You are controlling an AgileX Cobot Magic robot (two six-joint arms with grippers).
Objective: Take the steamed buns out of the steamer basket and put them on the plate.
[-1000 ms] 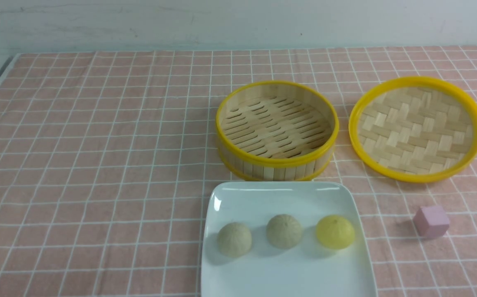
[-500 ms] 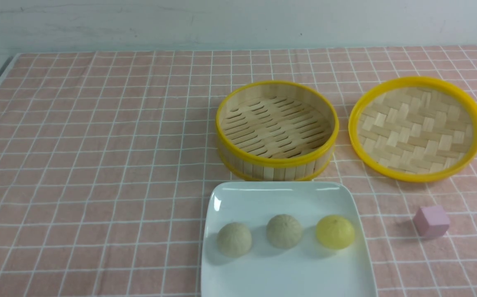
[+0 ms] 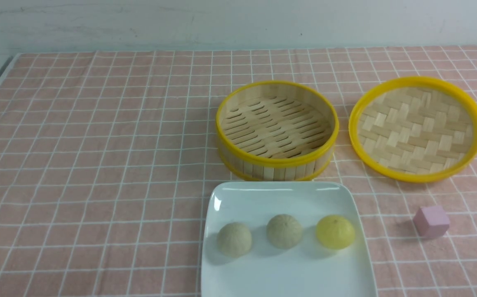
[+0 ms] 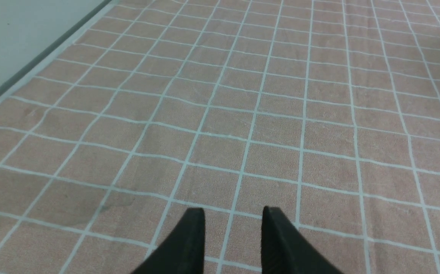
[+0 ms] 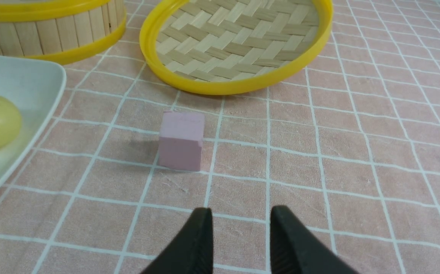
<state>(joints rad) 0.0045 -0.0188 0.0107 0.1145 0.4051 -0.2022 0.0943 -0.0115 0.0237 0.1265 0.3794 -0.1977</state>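
Buns on plate, steamer basket empty.
Three pleated dome-shaped steamed buns [image 3: 284,231] sit upright in a row across the plate [image 3: 263,198], apart from one another: two pale beige-grey on the robot's left and in the middle, one yellow at the right. The plate is glossy white, square with rounded corners, flat on the cloth. Just beyond its far edge stands the steamer basket [image 3: 277,165], round, bamboo, yellow-rimmed, its slatted floor bare.

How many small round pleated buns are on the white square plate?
3, in a row on the glossy white square plate: pale beige-grey bun left, pale beige-grey bun middle, yellow bun right. None seem hidden.
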